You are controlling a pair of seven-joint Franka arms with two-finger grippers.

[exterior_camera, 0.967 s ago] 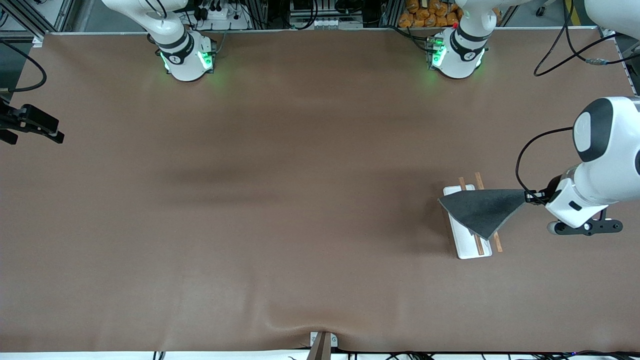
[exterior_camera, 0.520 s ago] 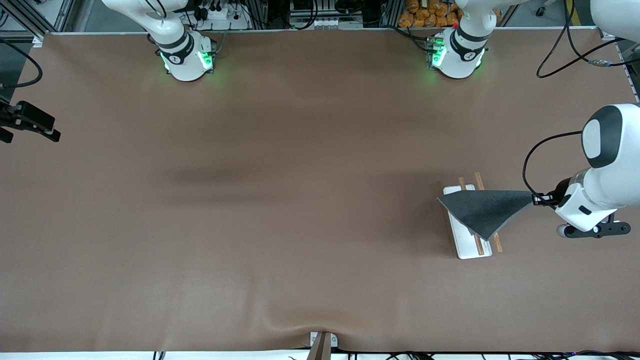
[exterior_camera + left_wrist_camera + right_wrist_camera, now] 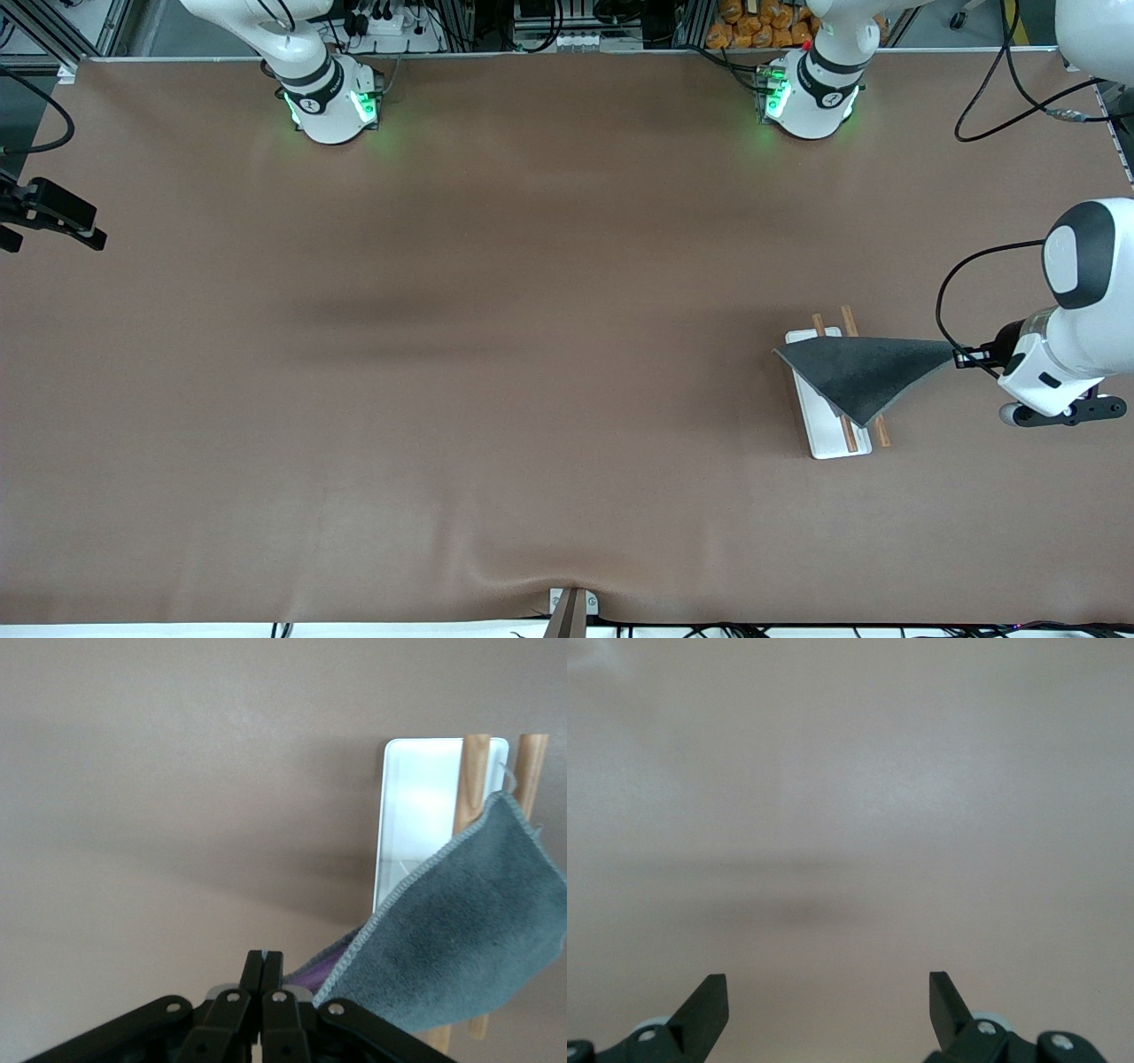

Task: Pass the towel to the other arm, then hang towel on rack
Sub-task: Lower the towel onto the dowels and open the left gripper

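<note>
The dark grey towel (image 3: 858, 376) lies draped over the two wooden rods (image 3: 852, 434) of the rack, whose white tray base (image 3: 826, 431) stands toward the left arm's end of the table. My left gripper (image 3: 963, 359) is shut on one corner of the towel and holds it stretched out sideways past the rack. In the left wrist view the shut left gripper (image 3: 264, 962) pinches the towel (image 3: 469, 930), with the tray (image 3: 416, 815) and a rod (image 3: 474, 771) under it. My right gripper (image 3: 55, 221) is open and empty (image 3: 828, 985) over the table edge at the right arm's end, waiting.
The brown table cover (image 3: 496, 354) is bare apart from the rack. A small mount (image 3: 571, 607) sits at the edge nearest the front camera. Cables (image 3: 1001, 80) hang near the left arm's base.
My left gripper has moved away from the rack toward the left arm's end of the table, pulling the towel's corner with it. The right gripper has barely moved.
</note>
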